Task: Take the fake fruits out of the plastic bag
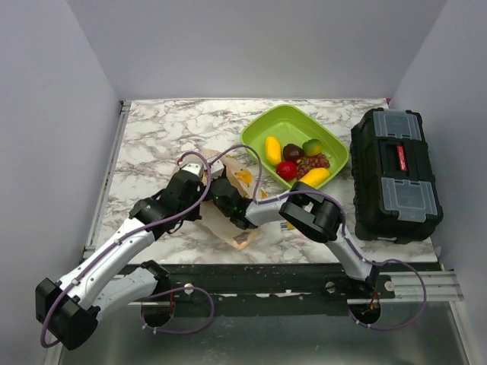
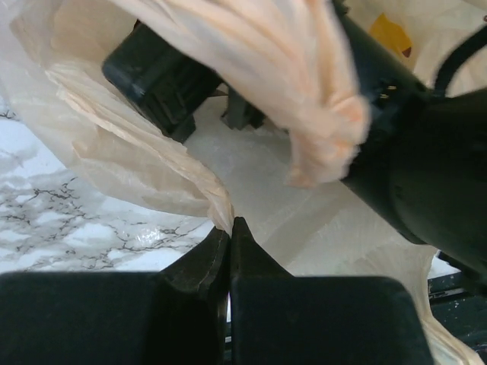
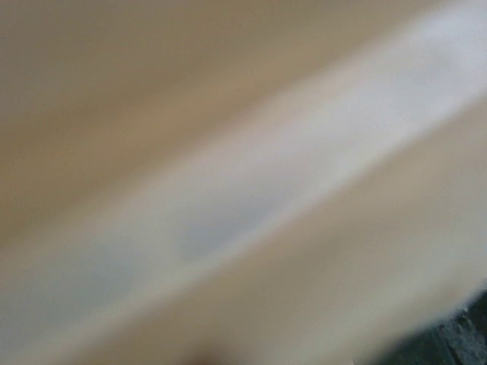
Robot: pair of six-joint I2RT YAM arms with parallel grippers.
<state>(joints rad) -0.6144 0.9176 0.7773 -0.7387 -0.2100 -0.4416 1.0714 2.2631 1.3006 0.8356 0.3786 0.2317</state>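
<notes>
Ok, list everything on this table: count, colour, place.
plastic bag: one, translucent peach, crumpled on the near middle of the table, between the arms.
tray: one, lime green, far side, right of centre.
fake fruits: six in the tray: two yellow, one red, one dark purple, one green-and-red, one dark red grape bunch; at least one more, yellow-orange, still in the bag.
toolbox: one, black with clear lid compartments, right edge of the table.
table: one, white and grey marble.
left arm: one, white and black, jaws shut on the bag's edge.
right arm: one, white and black, wrist inside the bag, jaws hidden.
</notes>
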